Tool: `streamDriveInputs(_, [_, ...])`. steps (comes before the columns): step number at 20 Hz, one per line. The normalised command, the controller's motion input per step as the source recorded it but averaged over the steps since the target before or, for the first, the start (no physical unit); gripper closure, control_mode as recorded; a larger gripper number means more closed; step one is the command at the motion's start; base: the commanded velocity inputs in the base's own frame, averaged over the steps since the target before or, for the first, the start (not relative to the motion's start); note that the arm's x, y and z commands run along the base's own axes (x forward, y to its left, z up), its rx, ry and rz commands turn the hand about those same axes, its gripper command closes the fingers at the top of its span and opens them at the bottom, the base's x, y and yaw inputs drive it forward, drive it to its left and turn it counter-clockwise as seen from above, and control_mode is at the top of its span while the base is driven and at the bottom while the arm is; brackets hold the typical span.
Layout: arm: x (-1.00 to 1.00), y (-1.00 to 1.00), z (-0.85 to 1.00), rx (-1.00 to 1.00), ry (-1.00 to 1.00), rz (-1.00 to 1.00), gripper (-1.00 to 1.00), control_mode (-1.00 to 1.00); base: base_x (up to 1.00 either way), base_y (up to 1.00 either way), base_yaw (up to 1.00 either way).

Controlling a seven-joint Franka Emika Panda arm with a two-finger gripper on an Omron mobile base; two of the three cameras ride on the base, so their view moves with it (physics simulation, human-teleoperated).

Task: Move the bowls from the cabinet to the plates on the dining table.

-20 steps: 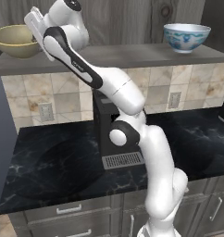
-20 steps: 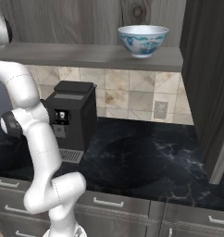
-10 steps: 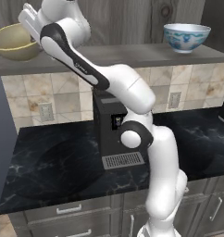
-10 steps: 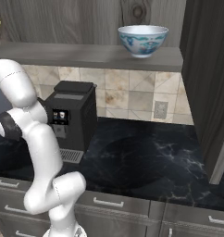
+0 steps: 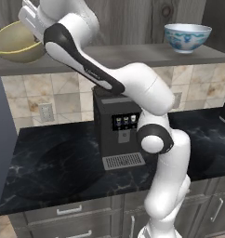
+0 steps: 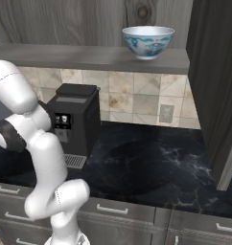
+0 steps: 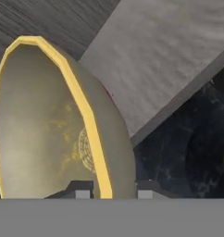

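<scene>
— Two bowls? Where are they?
— The white and blue bowl point(image 5: 187, 37) sits on the cabinet shelf point(image 5: 133, 55). The tan bowl point(image 5: 16, 42) is at the shelf's left end, tipped.
— What is the tool point(image 7: 113, 189) doing?
— It pinches the tan bowl's yellow rim, one finger inside, one outside.
— And below?
— A coffee machine point(image 5: 118, 128) stands on the black counter point(image 5: 54, 167).
</scene>
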Motion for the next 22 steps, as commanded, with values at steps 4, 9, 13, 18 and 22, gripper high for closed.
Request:
streamDriveInputs(4, [-0.51,-0.4,-0.13,0.03,-0.09,0.0,1.0,-1.0,0.0,0.0,0.0])
streamDriveInputs(9, [-0.51,-0.42,-0.12,0.02,-0.09,0.0,1.0,-1.0,0.0,0.0,0.0])
streamDriveInputs(13, [-0.52,-0.42,-0.11,0.02,-0.08,0.0,1.0,-1.0,0.0,0.0,0.0])
streamDriveInputs(18, [-0.51,-0.25,-0.11,0.0,-0.05,-0.04,1.0,-1.0,0.0,0.0,0.0])
streamDriveInputs(22, [-0.51,-0.3,-0.1,0.01,-0.04,-0.03,1.0,-1.0,0.0,0.0,0.0])
